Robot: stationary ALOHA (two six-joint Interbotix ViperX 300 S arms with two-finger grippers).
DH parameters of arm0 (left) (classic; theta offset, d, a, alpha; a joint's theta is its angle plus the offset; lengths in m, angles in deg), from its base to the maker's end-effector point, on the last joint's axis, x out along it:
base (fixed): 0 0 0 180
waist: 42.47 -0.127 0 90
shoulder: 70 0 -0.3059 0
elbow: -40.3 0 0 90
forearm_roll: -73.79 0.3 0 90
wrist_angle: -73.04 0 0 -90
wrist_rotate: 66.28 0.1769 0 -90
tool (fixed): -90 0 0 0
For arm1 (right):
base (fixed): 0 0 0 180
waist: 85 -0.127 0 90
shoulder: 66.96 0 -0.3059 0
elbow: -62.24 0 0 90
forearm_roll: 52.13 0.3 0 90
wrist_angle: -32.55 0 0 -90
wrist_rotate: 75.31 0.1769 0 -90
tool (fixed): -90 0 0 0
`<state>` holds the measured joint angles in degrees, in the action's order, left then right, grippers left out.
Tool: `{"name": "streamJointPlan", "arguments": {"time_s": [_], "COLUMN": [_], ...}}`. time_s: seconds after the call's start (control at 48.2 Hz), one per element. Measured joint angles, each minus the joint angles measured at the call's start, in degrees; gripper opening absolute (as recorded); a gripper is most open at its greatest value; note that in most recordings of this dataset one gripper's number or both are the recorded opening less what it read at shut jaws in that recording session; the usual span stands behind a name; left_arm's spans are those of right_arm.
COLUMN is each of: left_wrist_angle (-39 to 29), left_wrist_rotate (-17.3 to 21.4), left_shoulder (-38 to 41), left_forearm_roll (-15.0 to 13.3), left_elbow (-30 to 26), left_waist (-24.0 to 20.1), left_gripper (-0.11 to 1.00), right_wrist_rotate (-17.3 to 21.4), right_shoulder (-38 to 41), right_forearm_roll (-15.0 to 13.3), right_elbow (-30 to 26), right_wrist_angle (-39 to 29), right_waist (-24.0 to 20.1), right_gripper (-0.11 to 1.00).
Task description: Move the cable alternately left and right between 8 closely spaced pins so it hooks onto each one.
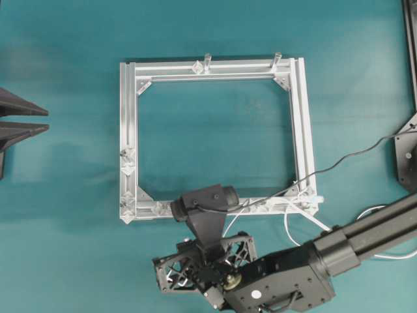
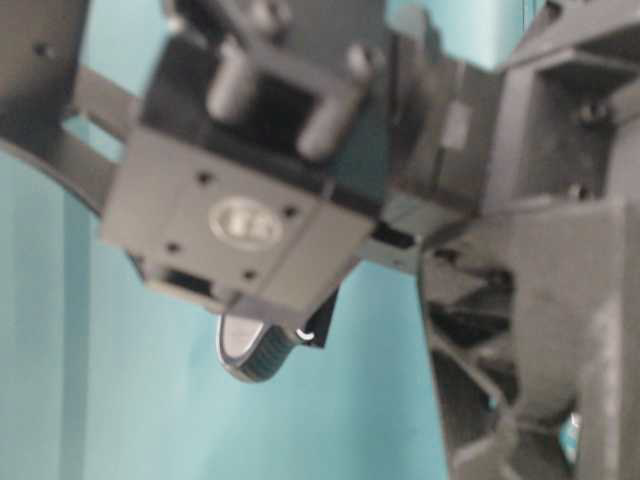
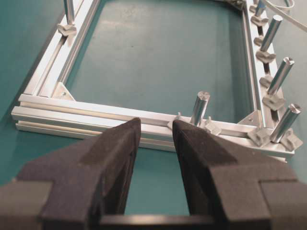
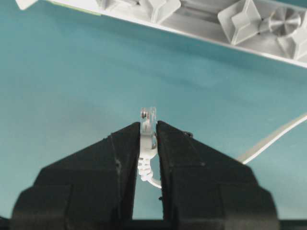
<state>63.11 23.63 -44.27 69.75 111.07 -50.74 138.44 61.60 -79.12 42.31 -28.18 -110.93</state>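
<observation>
Right gripper [image 4: 147, 132] pinching the cable [image 4: 147, 125] by its clear plug, just off the aluminium frame [image 1: 127, 130] near edge, left gripper [image 3: 156, 128] fingers spread, no legible markings

Between my right gripper [image 4: 147, 130] fingers, matt black and faintly grainy, I see the cable [image 4: 273, 139] plug: clear glossy plastic on a smooth white cord. Beyond the tips, the frame [image 4: 201, 26] rail looks brushed aluminium with dull silvery pins [image 4: 242, 21]. The table [image 4: 96, 72] below is matt teal.
</observation>
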Motion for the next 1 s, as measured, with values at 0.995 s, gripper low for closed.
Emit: {"name": "streamJointPlan", "arguments": {"time_s": [0.995], "left_wrist_angle": [0.0], "left_wrist_rotate": [0.0], "left_shoulder": [0.0], "left_forearm_roll": [-0.09], "left_elbow": [0.0], "left_waist": [0.0], "left_gripper": [0.38], "right_wrist_rotate": [-10.11], "right_shoulder": [0.0], "right_forearm_roll": [-0.35], "right_elbow": [0.0], "right_wrist_angle": [-3.16], "right_waist": [6.94], "right_gripper": [0.13]}}
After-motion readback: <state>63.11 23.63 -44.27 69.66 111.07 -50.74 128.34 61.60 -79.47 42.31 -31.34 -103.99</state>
